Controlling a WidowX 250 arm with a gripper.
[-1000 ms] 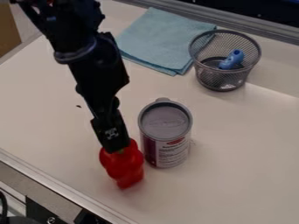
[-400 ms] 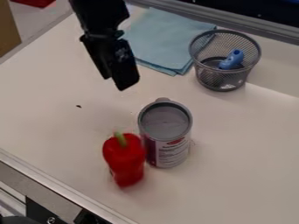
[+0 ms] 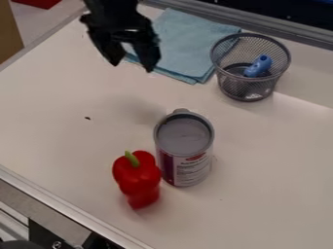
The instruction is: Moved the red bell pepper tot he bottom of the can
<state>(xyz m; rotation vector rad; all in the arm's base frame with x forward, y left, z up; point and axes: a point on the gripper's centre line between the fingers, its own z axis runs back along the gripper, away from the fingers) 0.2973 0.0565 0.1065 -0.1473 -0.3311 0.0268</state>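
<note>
Tool open, empty, above tabletop. Red bell pepper stands beside can, probably because that's the spot asked for.

The can stands upright on the white table, its grey top facing up, its label part purple, part white. Just to its lower left in the view is the red bell pepper, green stem uppermost; whether the two touch I cannot tell. Up and to the left of the can hangs the black gripper, fingers spread, with nothing between them. Beyond the can lies a folded light-blue cloth; to its upper right stands a wire-mesh basket holding a blue object.
</note>
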